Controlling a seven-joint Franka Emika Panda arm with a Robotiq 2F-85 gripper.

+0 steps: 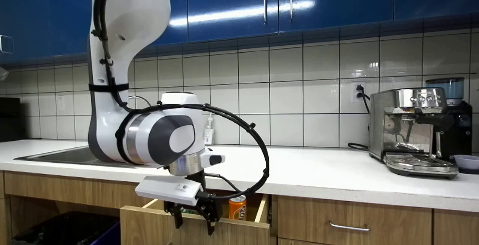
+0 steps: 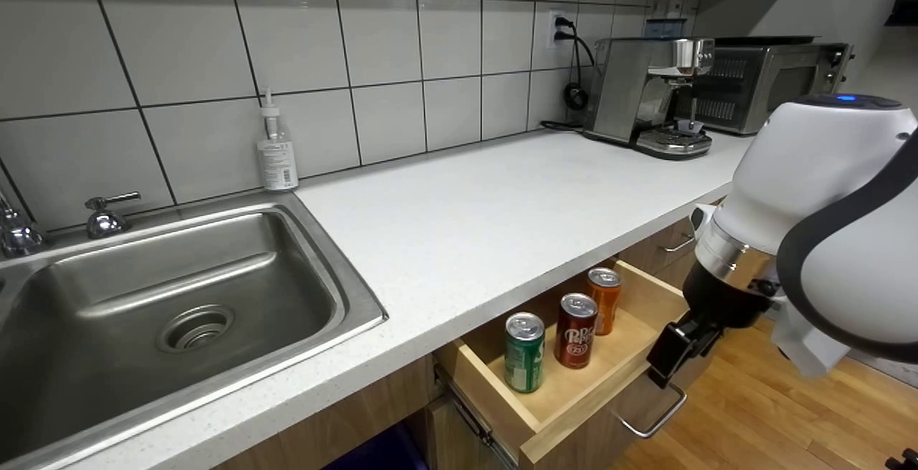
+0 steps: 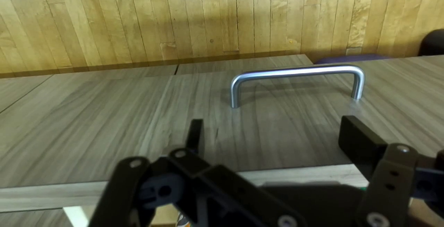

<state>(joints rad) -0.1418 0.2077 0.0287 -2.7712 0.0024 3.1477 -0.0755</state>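
Note:
My gripper [image 1: 194, 225] is open and empty, pointing down at the front panel of a pulled-out wooden drawer [image 1: 239, 233]. In the wrist view the fingers [image 3: 274, 137] are spread apart over that panel, with the silver bar handle [image 3: 298, 72] a little beyond the tips. In an exterior view the gripper [image 2: 665, 366] is just outside the drawer rim [image 2: 592, 407], above the handle [image 2: 656, 416]. Whether a finger touches the panel, I cannot tell. A green can [image 2: 524, 355], a dark red can [image 2: 576, 334] and an orange can [image 2: 604, 305] stand upright inside the drawer.
The white countertop [image 2: 459, 226] overhangs the drawer. A steel sink [image 2: 287, 298] and a soap bottle [image 2: 277, 161] are at one side, an espresso machine [image 1: 408, 125] and toaster oven [image 2: 774, 82] at the other. A closed drawer [image 1: 351, 215] adjoins. A black-lined bin [image 1: 67, 226] stands under the counter.

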